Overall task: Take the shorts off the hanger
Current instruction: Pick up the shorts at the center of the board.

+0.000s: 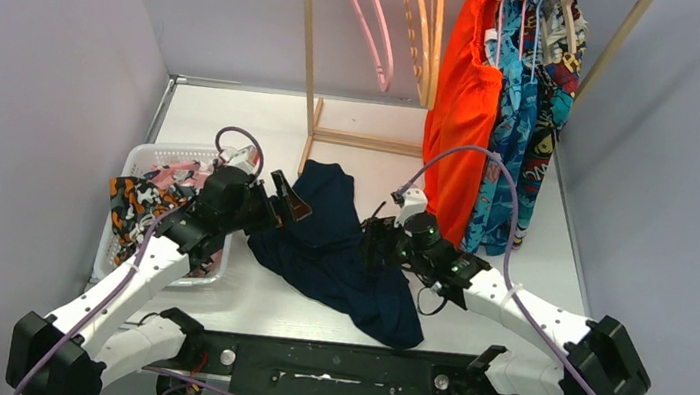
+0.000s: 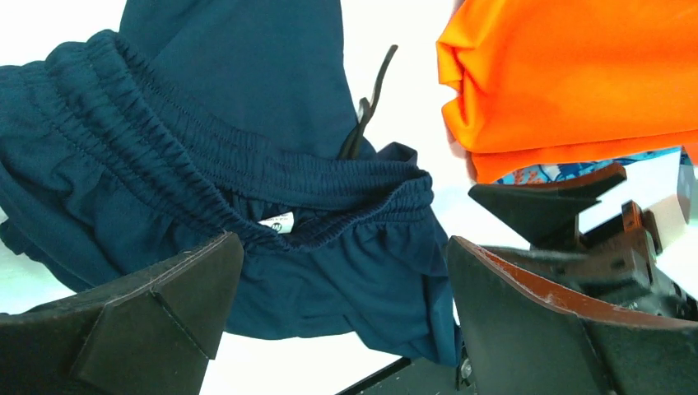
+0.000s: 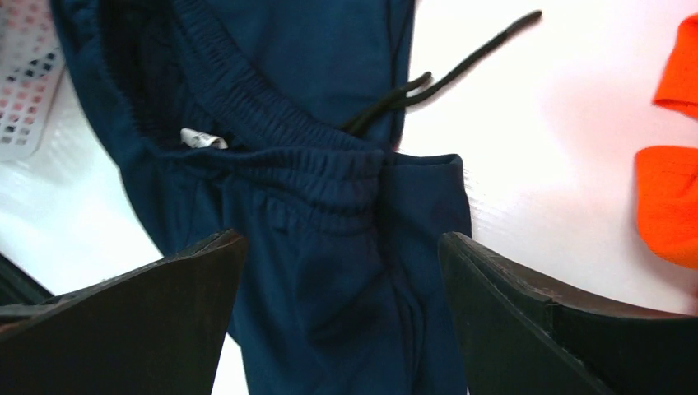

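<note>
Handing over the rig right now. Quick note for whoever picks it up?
Left gripper: open, above the navy shorts.
Right gripper: open, above the same pair.
Done: navy shorts lie on the table, no hanger in them; pink pair and black-orange print pair in the basket.
To do: orange-red shorts, teal-blue patterned pair and comic print pair hang on the rack.

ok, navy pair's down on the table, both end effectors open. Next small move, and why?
Probably lower the left end effector and shut it on the waistband of the navy shorts. Its jaws stand open right over that band, the shorts lie loose on the table, and the basket is on that arm's side.
</note>
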